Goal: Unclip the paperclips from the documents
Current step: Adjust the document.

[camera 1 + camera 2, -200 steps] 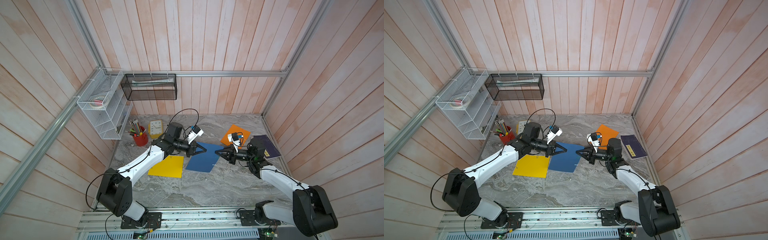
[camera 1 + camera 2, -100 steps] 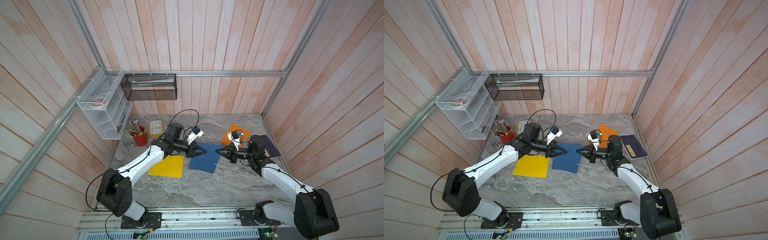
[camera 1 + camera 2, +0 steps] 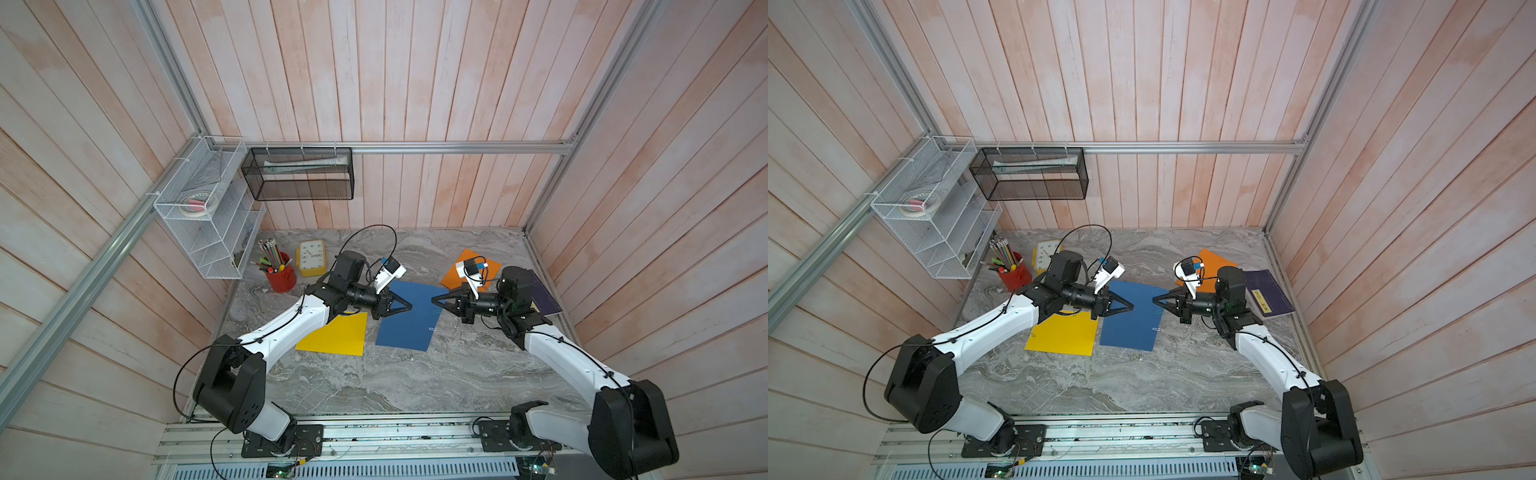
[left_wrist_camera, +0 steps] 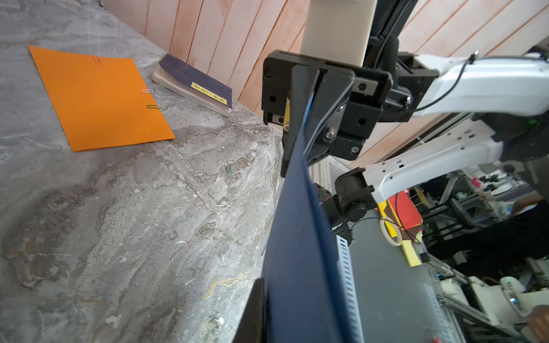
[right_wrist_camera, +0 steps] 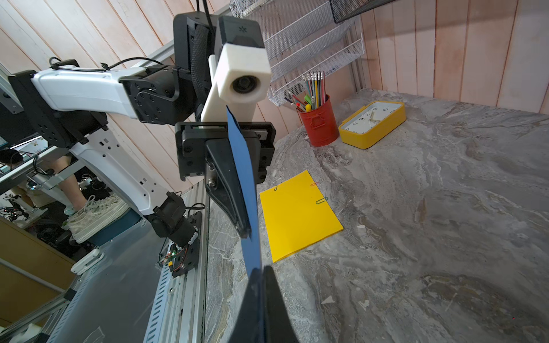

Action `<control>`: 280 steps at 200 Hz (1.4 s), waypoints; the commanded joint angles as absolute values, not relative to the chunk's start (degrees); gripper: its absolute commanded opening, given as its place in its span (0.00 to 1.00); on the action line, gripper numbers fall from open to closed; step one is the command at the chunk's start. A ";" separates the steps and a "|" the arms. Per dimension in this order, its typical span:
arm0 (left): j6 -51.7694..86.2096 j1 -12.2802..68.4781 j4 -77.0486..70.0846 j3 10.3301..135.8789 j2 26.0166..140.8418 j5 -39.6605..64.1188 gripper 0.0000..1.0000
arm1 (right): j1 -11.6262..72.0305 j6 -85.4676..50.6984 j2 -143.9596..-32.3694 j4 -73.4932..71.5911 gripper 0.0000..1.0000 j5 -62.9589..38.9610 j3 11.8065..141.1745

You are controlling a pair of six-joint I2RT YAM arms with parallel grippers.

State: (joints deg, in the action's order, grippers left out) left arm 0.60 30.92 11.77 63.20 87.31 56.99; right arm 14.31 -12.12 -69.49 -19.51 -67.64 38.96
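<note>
Handling the dark blue document [image 3: 405, 336] at opposite edges, right hand [image 3: 433, 300] pinching it tight, left hand slightly open around it and closing, green paperclip [image 4: 228, 168] lying loose on the counter [image 3: 395, 382]

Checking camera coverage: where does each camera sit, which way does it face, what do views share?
Top views: high above the front rail, looking down at the table; both arms whole, left gripper slightly open around the blue sheet, right gripper clamping it.
Left wrist: faces right gripper, orange sheet, purple book; own finger shows.
Right wrist: faces left gripper, yellow sheet, pencil cup; own fingers show.
Shared: blue sheet edge-on in both wrist views.
</note>
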 commanded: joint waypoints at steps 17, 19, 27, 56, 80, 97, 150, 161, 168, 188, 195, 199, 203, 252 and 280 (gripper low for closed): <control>1.31 31.15 9.08 62.14 86.62 58.18 0.03 | 14.03 -11.45 -70.04 -18.72 0.00 -68.81 40.90; 1.36 31.14 8.91 62.10 86.58 58.18 0.02 | 13.99 -11.43 -70.05 -18.72 0.00 -68.82 40.88; 1.64 31.16 8.49 61.82 86.50 58.25 0.00 | 14.07 -11.35 -70.01 -18.68 0.00 -68.82 40.87; 2.31 31.08 7.23 61.04 85.99 58.57 0.00 | 13.82 -10.99 -69.87 -18.59 0.29 -69.98 40.37; 1.97 30.93 7.66 60.96 85.25 59.29 0.00 | 13.67 -10.61 -70.11 -18.01 0.43 -71.03 39.35; 0.79 30.66 9.44 61.47 84.98 59.41 0.00 | 13.60 -10.61 -70.40 -18.15 0.45 -71.61 38.79; -0.48 30.32 11.69 62.14 84.07 59.80 0.00 | 13.62 -10.45 -71.63 -18.15 0.49 -72.21 38.21; -0.51 30.32 11.83 62.14 83.80 59.72 0.00 | 13.71 -10.83 -71.64 -18.75 0.50 -72.63 37.88; -0.53 30.16 11.93 62.02 83.67 59.60 0.00 | 13.70 -11.26 -71.50 -19.27 0.50 -72.88 37.55; -0.76 30.06 12.14 61.78 83.57 59.50 0.00 | 13.93 -12.10 -71.03 -20.13 0.50 -73.26 36.82; -0.79 29.97 12.30 61.78 83.57 59.50 0.00 | 14.10 -12.21 -70.93 -20.13 0.50 -73.41 36.53; -0.83 29.97 12.28 61.70 83.46 59.50 0.00 | 14.14 -12.24 -70.86 -20.08 0.50 -73.54 36.44; -0.87 29.88 12.34 61.75 83.42 59.44 0.00 | 14.22 -12.30 -70.92 -19.96 0.49 -73.63 36.38; -1.16 29.70 12.72 62.02 83.53 59.24 0.00 | 14.77 -12.46 -70.37 -19.82 0.41 -73.58 35.93; -1.55 29.71 13.15 62.04 83.73 58.70 0.00 | 14.76 -12.46 -70.31 -19.59 0.34 -73.95 36.13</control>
